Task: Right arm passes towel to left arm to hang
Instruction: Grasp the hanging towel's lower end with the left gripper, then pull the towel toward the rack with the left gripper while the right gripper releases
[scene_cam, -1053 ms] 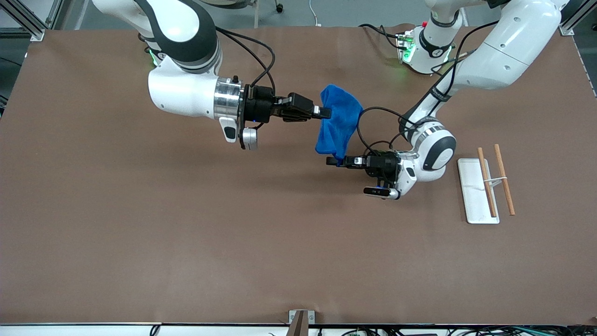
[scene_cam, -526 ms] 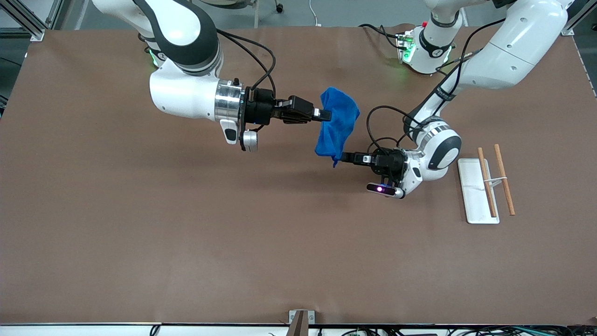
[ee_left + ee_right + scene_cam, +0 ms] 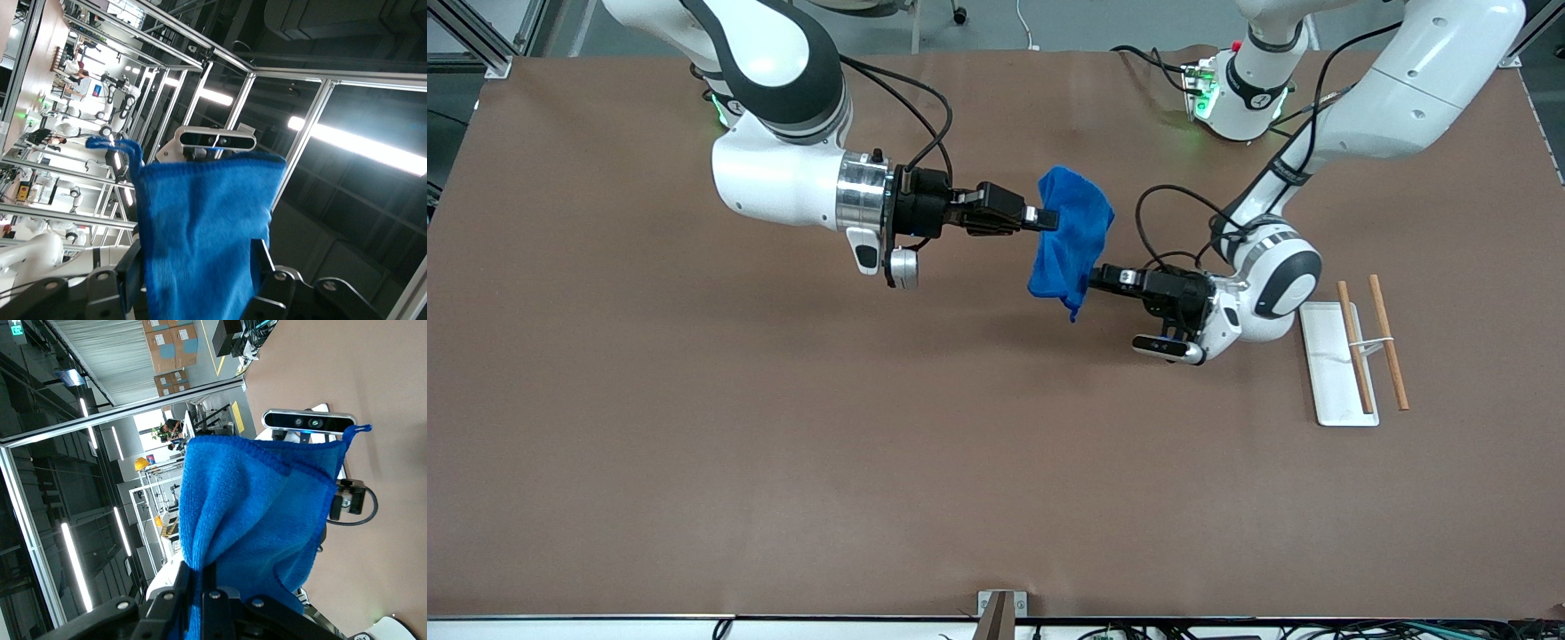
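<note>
The bright blue towel point(image 3: 1072, 240) hangs in the air over the middle of the table. My right gripper point(image 3: 1049, 217) is shut on its upper edge; the right wrist view shows the cloth point(image 3: 260, 513) pinched between the fingers point(image 3: 208, 570). My left gripper point(image 3: 1096, 277) is at the towel's lower edge, on the side toward the left arm's end. In the left wrist view the towel point(image 3: 200, 227) fills the gap between the wide-apart fingers of the left gripper point(image 3: 193, 267), which is open around it. The towel's small loop point(image 3: 110, 143) sticks out at one corner.
A white base point(image 3: 1327, 373) carrying two wooden rods point(image 3: 1354, 347) lies on the brown table toward the left arm's end. A small metal bracket point(image 3: 1000, 604) sits at the table edge nearest the front camera.
My left gripper has moved toward the left arm's end and higher along the towel's lower edge. The right gripper and the towel have hardly moved.
</note>
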